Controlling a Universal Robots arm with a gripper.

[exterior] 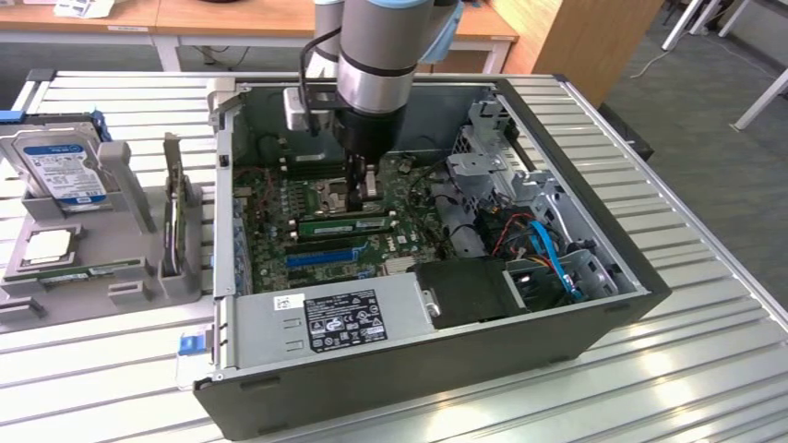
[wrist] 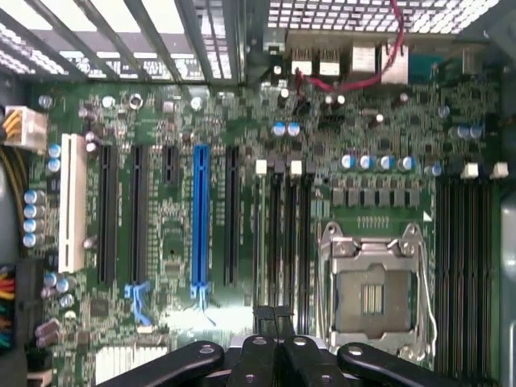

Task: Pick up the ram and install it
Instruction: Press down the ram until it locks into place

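My fingers [wrist: 274, 318] are pressed together above the ram [exterior: 346, 222], which sits in the motherboard [exterior: 323, 205] inside the open computer case [exterior: 600, 314].

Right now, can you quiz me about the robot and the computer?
1. True or false: the gripper is reaching down inside the open computer case.
2. What colour is the ram just below the gripper? A red, B green, C yellow.
3. Fill in: the long plastic expansion slot is coloured ____.

Key: 1 true; 2 B; 3 blue.
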